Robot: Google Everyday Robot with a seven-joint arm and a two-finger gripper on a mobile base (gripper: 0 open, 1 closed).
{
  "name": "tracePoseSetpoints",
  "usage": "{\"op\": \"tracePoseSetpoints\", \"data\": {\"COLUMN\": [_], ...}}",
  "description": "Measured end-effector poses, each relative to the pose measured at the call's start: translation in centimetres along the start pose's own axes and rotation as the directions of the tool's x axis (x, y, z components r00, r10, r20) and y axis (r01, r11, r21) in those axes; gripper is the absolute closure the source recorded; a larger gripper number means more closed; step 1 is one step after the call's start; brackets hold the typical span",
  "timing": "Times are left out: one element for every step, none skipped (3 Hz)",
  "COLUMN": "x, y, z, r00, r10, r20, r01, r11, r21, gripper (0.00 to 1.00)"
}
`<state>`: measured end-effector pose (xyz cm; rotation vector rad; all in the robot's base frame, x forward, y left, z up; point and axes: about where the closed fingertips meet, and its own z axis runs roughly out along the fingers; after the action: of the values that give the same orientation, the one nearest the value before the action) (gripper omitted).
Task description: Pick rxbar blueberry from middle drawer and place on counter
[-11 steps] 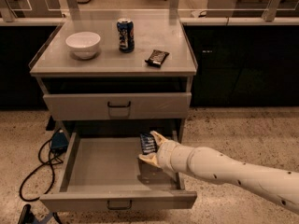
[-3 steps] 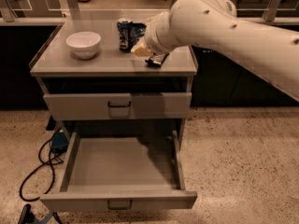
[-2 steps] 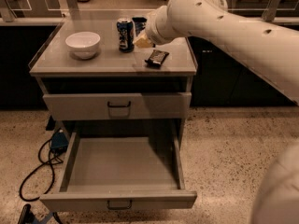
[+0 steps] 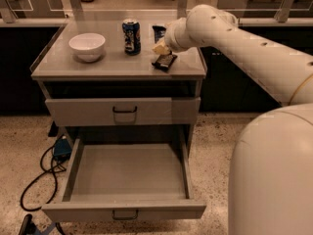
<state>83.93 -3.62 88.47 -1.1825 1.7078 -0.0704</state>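
Observation:
My gripper [image 4: 160,47] is over the back right part of the counter [image 4: 112,65], between the can and the counter's right rim. It is shut on the rxbar blueberry [image 4: 158,32], whose dark blue wrapper sticks out beyond the fingertips toward the back of the counter. The bar is held just above the surface; I cannot tell whether it touches. The middle drawer [image 4: 122,210] is pulled fully out below, and its grey floor is bare. My arm reaches in from the right.
A white bowl [image 4: 87,45] stands at the counter's left and a blue can [image 4: 131,35] in the middle. A wider dark wrapped bar [image 4: 165,60] lies just in front of my gripper. The top drawer [image 4: 122,110] is closed. A black cable [image 4: 39,177] lies on the floor at left.
The gripper lifted the bar out of the middle drawer and up to the counter. In the last second it shifted slightly right and down, behind the wider dark bar.

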Motion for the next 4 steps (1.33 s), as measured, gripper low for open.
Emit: {"op": "tracePoseSetpoints", "data": {"x": [4.11, 3.75, 3.75, 3.75], "y": [0.32, 0.08, 0.08, 0.08], "z": [2.73, 2.45, 2.45, 2.45], "r00": [0.999, 0.999, 0.999, 0.999], "r10": [0.029, 0.029, 0.029, 0.029], "r20": [-0.018, -0.018, -0.018, -0.018], "r01": [-0.030, -0.030, -0.030, -0.030], "r11": [0.9989, 0.9989, 0.9989, 0.9989], "r21": [-0.037, -0.037, -0.037, -0.037], "gripper": [1.00, 1.00, 0.81, 0.58]}}
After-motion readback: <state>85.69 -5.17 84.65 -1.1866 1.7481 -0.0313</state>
